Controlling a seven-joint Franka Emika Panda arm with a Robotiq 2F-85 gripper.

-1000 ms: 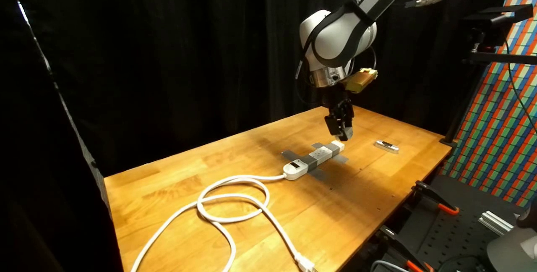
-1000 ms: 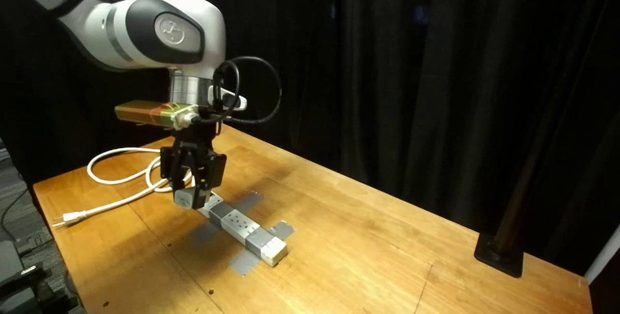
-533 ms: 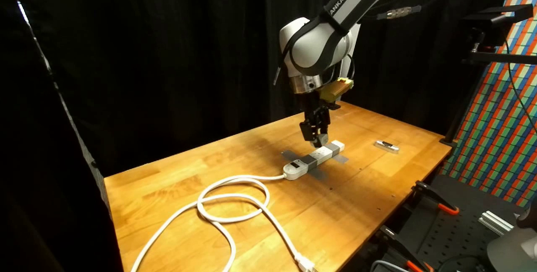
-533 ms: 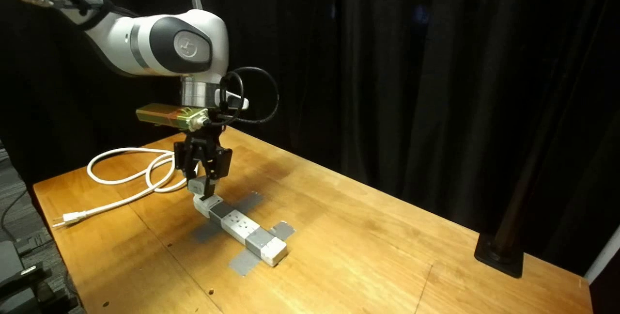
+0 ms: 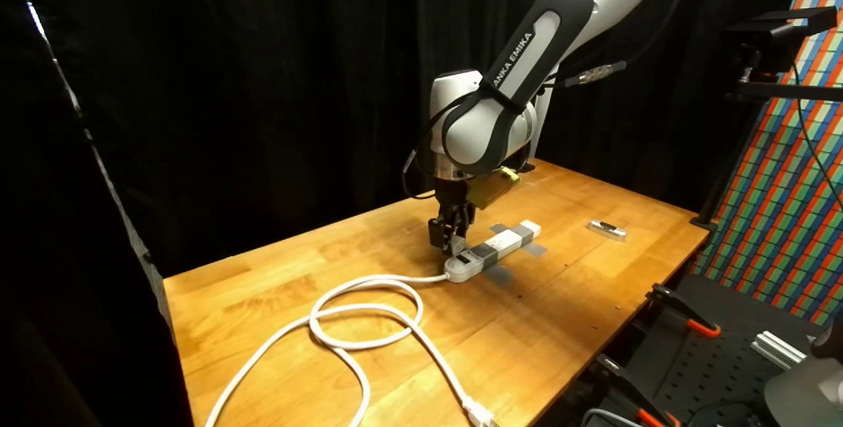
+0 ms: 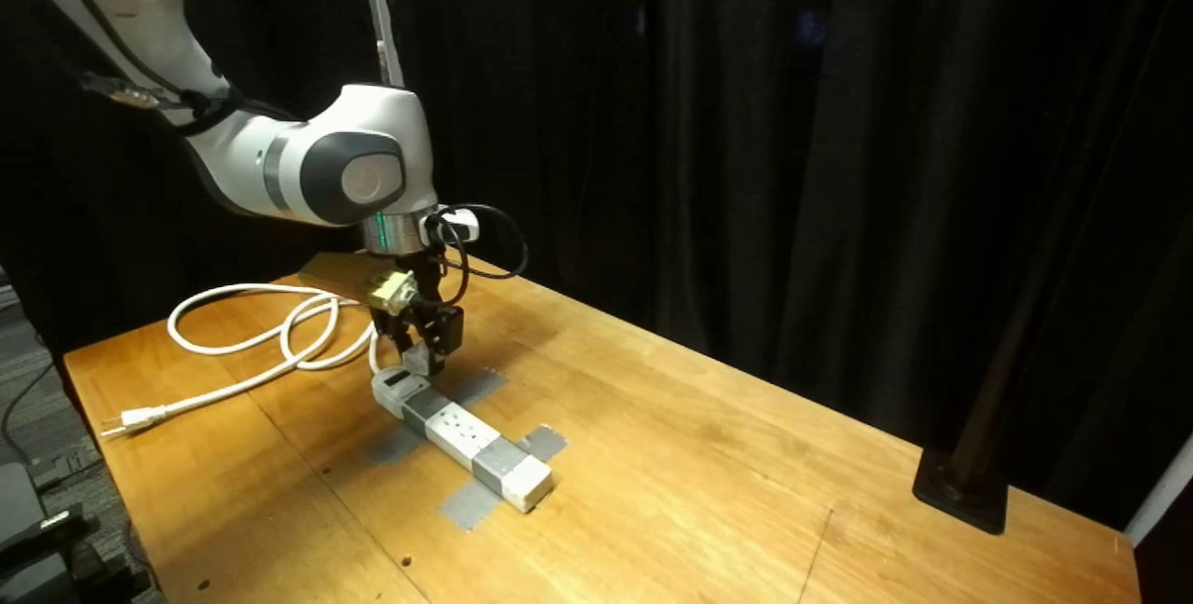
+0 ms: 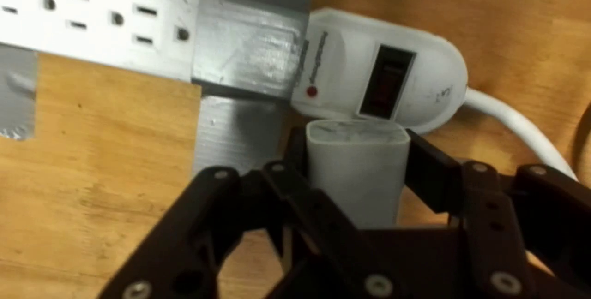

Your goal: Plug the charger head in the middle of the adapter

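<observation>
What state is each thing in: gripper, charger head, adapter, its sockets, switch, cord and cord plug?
Charger head: gripped, not plugged in.
Gripper: closed on the charger head.
Adapter: taped down.
Sockets: empty where visible.
Switch: on or off, cannot tell.
Cord: loosely looped.
Cord plug: unplugged, lying loose.

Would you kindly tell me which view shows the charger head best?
The wrist view: the charger head appears largest and clearest, gripped by the tool. Both exterior views show it only as a small pale block, partly covered.
</observation>
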